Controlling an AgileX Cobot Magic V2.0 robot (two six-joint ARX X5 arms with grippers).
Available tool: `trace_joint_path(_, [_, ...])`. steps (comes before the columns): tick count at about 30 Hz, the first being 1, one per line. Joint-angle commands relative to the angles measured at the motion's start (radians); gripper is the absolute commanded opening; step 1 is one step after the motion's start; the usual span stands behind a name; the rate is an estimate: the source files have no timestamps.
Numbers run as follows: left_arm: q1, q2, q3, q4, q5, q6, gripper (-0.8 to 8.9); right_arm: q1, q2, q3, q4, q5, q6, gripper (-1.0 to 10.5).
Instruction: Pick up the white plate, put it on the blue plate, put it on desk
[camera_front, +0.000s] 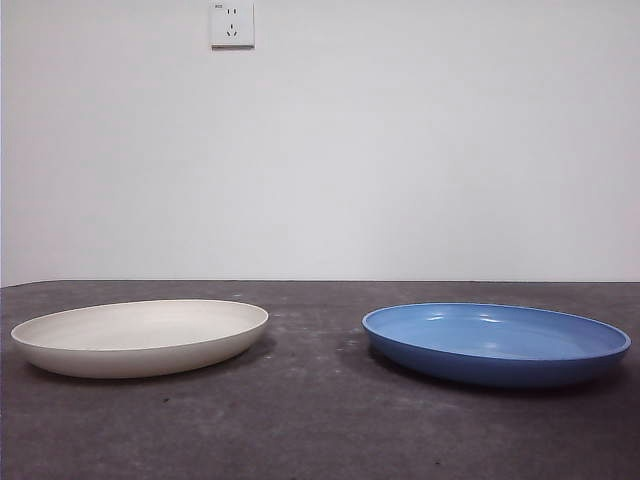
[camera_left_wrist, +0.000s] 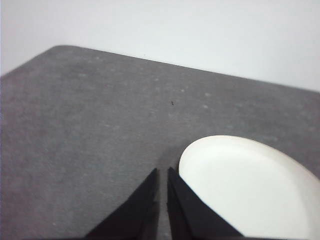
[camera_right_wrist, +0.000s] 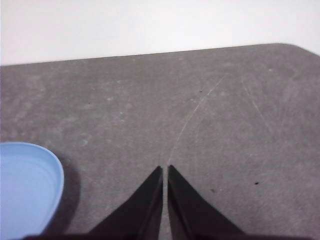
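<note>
The big gray desk (camera_front: 320, 420) holds two plates, well apart. The white plate (camera_front: 140, 337) and blue plate (camera_front: 497, 343) both lie flat. The left gripper (camera_left_wrist: 162, 171) hangs near the white plate, fingers pressed together. The right gripper (camera_right_wrist: 165, 168) hangs near the blue plate, fingers pressed together too.

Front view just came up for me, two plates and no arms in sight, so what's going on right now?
Nothing is being handled yet. The white plate and the blue plate sit apart on the desk, both empty. The left gripper hangs above the desk beside the white plate's rim, jaws shut. The right gripper hangs near the blue plate, also shut on nothing. The stacking has not begun.
</note>
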Motion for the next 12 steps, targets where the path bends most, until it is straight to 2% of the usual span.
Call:
trace_joint_path(1, [-0.002, -0.002, -0.02, 0.008, -0.002, -0.105, 0.2, 0.001, -0.002, -0.003, -0.004, -0.002, 0.059, 0.1])
trace_joint_path(6, [-0.002, -0.002, -0.018, 0.004, -0.001, -0.196, 0.18, 0.001, -0.002, 0.002, -0.003, -0.071, 0.093, 0.1])
trace_joint_path(8, [-0.002, -0.002, -0.005, -0.001, 0.002, -0.226, 0.18, 0.001, -0.002, 0.016, -0.021, -0.074, 0.109, 0.1])
trace_joint_path(12, [-0.002, 0.0, 0.045, -0.027, 0.008, -0.234, 0.18, 0.001, -0.002, 0.073, -0.067, -0.074, 0.113, 0.1])
